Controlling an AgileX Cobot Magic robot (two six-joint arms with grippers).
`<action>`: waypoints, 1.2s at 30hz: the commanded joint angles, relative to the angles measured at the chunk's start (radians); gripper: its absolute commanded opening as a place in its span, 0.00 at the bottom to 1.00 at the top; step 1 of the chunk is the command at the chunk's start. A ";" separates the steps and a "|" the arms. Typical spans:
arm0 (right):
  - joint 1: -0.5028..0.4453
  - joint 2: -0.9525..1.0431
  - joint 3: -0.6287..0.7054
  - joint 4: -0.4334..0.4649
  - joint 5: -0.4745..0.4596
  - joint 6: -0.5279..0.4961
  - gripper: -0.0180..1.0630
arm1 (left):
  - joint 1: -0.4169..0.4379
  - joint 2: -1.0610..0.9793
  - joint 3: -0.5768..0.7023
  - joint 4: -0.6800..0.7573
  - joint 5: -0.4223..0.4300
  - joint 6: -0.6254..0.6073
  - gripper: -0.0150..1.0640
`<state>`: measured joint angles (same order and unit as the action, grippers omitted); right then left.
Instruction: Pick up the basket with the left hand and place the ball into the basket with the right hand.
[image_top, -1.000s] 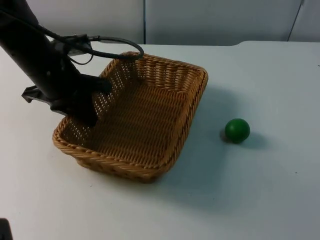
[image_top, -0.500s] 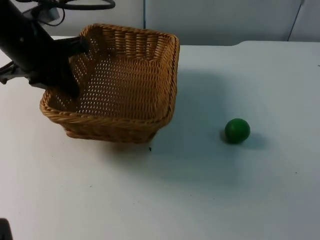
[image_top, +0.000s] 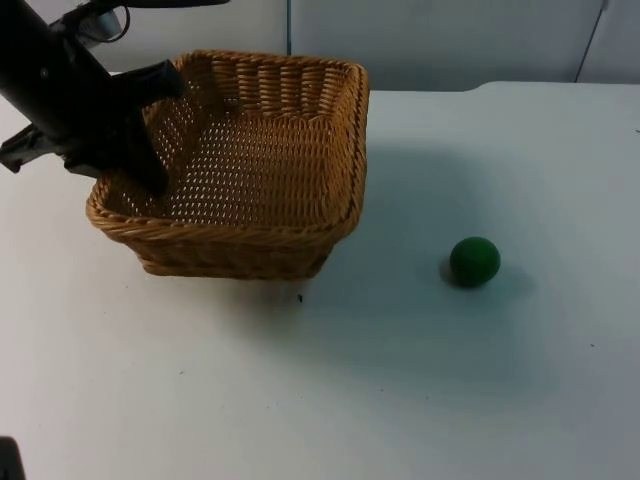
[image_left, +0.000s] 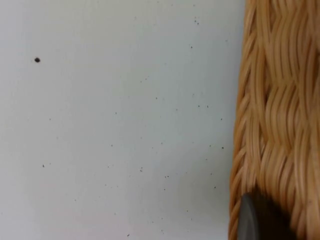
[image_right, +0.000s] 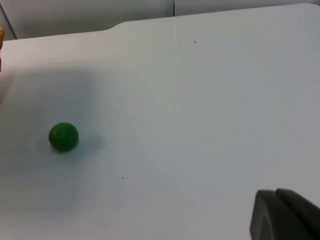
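Basket (image_top: 250, 170) rim in left claw (image_top: 150, 140), ball (image_top: 474, 261) apart

- A white tabletop (image_top: 420, 400) spreads from 6 o'clock up to the far edge, finely speckled, with one dark speck (image_left: 37, 60) on it.
- A grey partition wall (image_top: 440, 40) closes the scene at 12 o'clock, split by vertical seams.
- Soft, even light leaves faint shadows on the white surface.

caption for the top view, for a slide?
Left gripper holds the wicker basket by its rim; green ball sits on the table.
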<state>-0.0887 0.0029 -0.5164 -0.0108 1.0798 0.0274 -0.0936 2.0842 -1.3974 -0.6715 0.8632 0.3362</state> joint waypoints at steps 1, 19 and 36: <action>0.004 -0.003 0.007 0.000 -0.002 -0.006 0.02 | 0.000 -0.019 -0.009 -0.033 0.007 -0.004 0.01; 0.004 -0.003 0.007 0.000 -0.002 -0.006 0.02 | 0.000 -0.019 -0.009 -0.033 -0.025 -0.004 0.01; 0.004 -0.003 0.007 -0.001 -0.002 -0.006 0.02 | 0.000 -0.019 -0.009 -0.033 -0.025 -0.004 0.01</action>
<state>-0.0887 0.0029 -0.5164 -0.0108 1.0798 0.0274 -0.0936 2.0842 -1.3974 -0.6753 0.8424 0.3362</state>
